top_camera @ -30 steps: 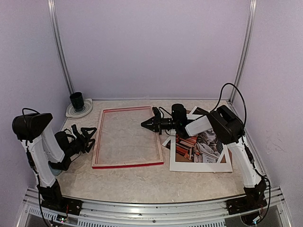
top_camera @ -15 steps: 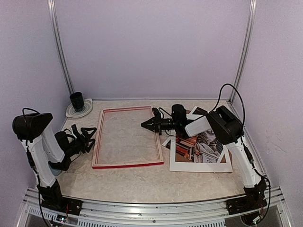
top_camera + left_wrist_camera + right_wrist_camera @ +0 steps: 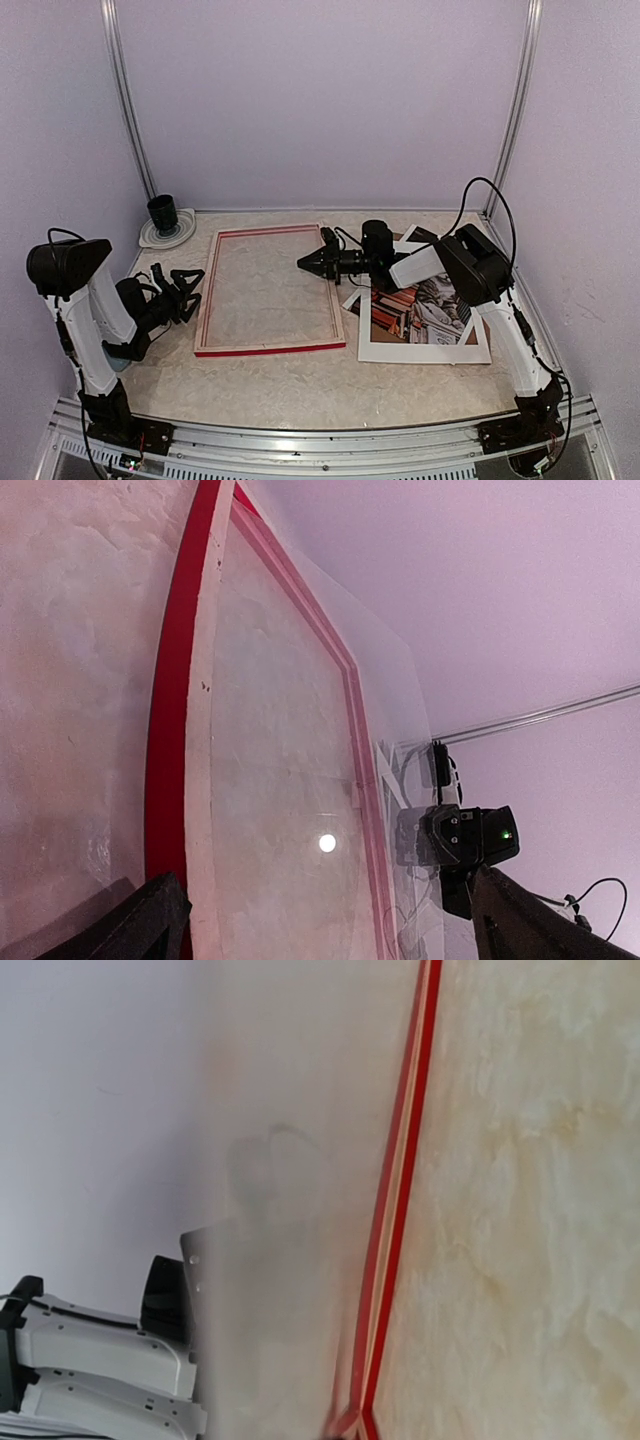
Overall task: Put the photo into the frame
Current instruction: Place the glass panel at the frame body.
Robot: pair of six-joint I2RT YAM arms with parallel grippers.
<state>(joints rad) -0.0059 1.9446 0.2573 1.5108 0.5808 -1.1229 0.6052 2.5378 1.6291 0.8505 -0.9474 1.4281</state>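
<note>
The photo (image 3: 420, 305), a cat among stacked books, lies face up on the right side of the bench (image 3: 300, 385), showing through the window of a white mat board (image 3: 420, 352) laid over it, so it cannot be lifted out until that board is dealt with. It is not yet in the frame (image 3: 270, 348), which rests flat just to the left of the mat board, its red rim enclosing what looks like bare bench. The right gripper (image 3: 303, 263) reaches across from the photo's side and hangs over the frame's right rail with its jaws pressed together. The right wrist view shows a hazy clear sheet (image 3: 290, 1260) rising close to the lens beside the red rail (image 3: 400, 1190), so the gripper seems to be pinching the frame's glazing by its edge, probably to tilt it out of the way or seat it (the fingertips themselves are hidden there, so the hold is a judgement). The left gripper (image 3: 192, 295) waits just beside the frame's left rail, spread as wide as it goes and holding nothing; its wrist view looks along the red edge (image 3: 170, 730), a fair position for steadying the frame against sliding. A dark cup (image 3: 162, 212) on a white dish (image 3: 150, 239) stands at the back left corner, well apart from the work.
</note>
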